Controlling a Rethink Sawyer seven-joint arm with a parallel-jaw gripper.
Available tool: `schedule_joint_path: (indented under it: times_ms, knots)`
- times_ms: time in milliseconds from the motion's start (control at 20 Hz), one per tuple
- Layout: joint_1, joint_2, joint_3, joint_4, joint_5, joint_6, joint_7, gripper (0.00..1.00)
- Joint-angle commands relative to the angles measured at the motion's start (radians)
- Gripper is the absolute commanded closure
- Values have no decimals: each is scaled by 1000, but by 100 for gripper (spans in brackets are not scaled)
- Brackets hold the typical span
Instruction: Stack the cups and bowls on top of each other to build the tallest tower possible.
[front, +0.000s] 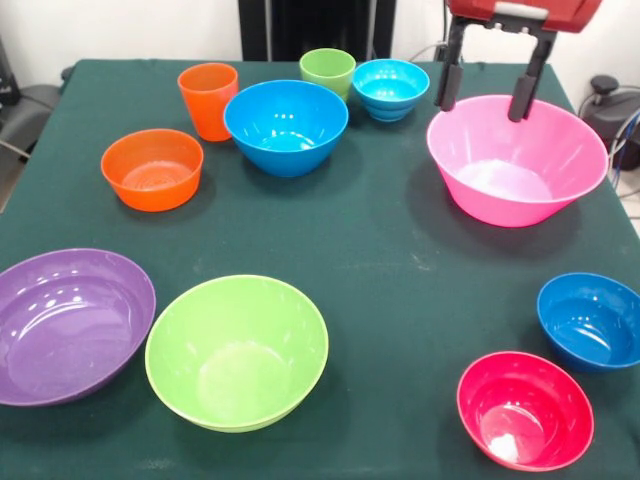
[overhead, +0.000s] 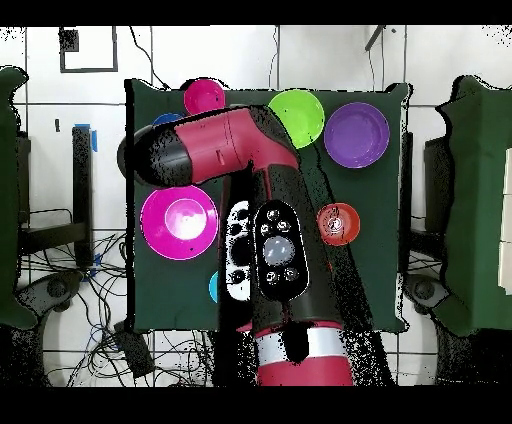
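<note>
pink bowl (front: 517, 160), purple bowl (front: 68, 325), perhaps teal tablecloth (front: 400, 280)

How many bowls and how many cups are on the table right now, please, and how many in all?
Bowls: 8, namely pink, purple, lime green, large blue, orange, red and two small blue.
Cups: 2, namely orange and light green.
Total: 10
</note>
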Motion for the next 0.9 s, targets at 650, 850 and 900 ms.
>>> schedule_joint_path:
  times_ms: [650, 850, 900]
  knots:
    - [-33, 162, 110, -96, -77, 75, -225, 0]
    - [-4, 189, 85, -133, -153, 12, -218, 0]
    - [6, 195, 76, -141, -176, -6, -213, 0]
